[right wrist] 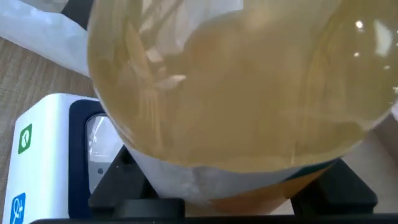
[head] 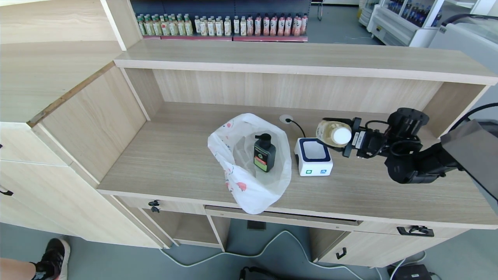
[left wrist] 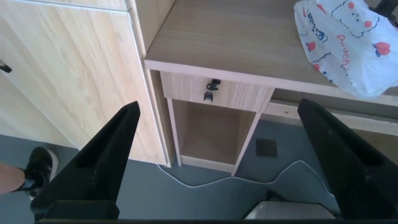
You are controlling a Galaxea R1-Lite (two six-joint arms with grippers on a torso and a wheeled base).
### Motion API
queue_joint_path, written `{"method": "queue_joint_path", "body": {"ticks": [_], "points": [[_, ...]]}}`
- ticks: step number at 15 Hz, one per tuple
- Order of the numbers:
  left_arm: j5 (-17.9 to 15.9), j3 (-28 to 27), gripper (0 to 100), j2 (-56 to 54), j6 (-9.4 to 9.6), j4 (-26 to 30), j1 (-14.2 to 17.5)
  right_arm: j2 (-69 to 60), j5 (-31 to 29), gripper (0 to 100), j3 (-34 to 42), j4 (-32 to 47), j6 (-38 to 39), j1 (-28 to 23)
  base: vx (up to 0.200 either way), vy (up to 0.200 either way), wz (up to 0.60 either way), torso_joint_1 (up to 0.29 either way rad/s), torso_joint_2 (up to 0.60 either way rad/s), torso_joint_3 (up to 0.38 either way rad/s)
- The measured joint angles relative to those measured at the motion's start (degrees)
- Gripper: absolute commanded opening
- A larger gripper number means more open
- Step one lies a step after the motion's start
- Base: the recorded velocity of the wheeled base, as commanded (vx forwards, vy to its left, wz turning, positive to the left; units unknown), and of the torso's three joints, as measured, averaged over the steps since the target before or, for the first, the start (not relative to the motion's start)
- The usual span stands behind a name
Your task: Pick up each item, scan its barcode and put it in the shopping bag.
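My right gripper (head: 347,136) is shut on a clear bottle of yellow liquid (head: 331,133) with a white cap, held on its side just right of and above the scanner (head: 313,156), a white box with a dark window. Up close, the bottle (right wrist: 236,87) hangs over the scanner (right wrist: 56,149). The white shopping bag (head: 249,163) with pink prints stands open left of the scanner, and a dark pump bottle (head: 264,153) stands inside it. My left gripper (left wrist: 217,162) is open, high in front of the counter, with the shopping bag (left wrist: 348,43) lower down on the counter's edge.
The counter (head: 175,155) has a raised back wall and a side wall on the left. A black cable (head: 297,125) runs from a hole to the scanner. Drawers and a cupboard opening (left wrist: 214,130) sit below the counter top. Shelves of bottles (head: 221,25) stand far behind.
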Motion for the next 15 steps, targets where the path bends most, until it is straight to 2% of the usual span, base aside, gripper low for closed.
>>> {"method": "queue_joint_path", "body": {"ticks": [1, 3, 6, 9, 11, 15], "points": [[0.0, 0.0, 100, 0.0, 0.00, 0.0, 0.0, -1.2, -0.1, 0, 0.0, -3.2, 5.8, -0.3, 0.000, 0.000, 0.00, 0.000, 0.00, 0.000], [0.0, 0.0, 100, 0.0, 0.00, 0.0, 0.0, -4.6, -1.2, 0, 1.3, -7.1, 12.7, -1.2, 0.000, 0.000, 0.00, 0.000, 0.00, 0.000], [0.0, 0.0, 100, 0.0, -0.01, 0.0, 0.0, -11.9, -4.6, 0, 8.0, -7.9, 18.6, -3.2, 0.000, 0.000, 0.00, 0.000, 0.00, 0.000], [0.0, 0.0, 100, 0.0, -0.01, 0.0, 0.0, -19.9, -6.3, 0, 16.3, -6.1, 22.9, -8.0, 0.000, 0.000, 0.00, 0.000, 0.00, 0.000], [0.0, 0.0, 100, 0.0, 0.00, 0.0, 0.0, -25.5, -7.1, 0, 20.7, 1.3, 26.1, -12.1, 0.000, 0.000, 0.00, 0.000, 0.00, 0.000], [0.0, 0.0, 100, 0.0, 0.00, 0.0, 0.0, -35.2, -11.0, 0, 23.3, 21.8, 30.5, -19.7, 0.000, 0.000, 0.00, 0.000, 0.00, 0.000]]}}
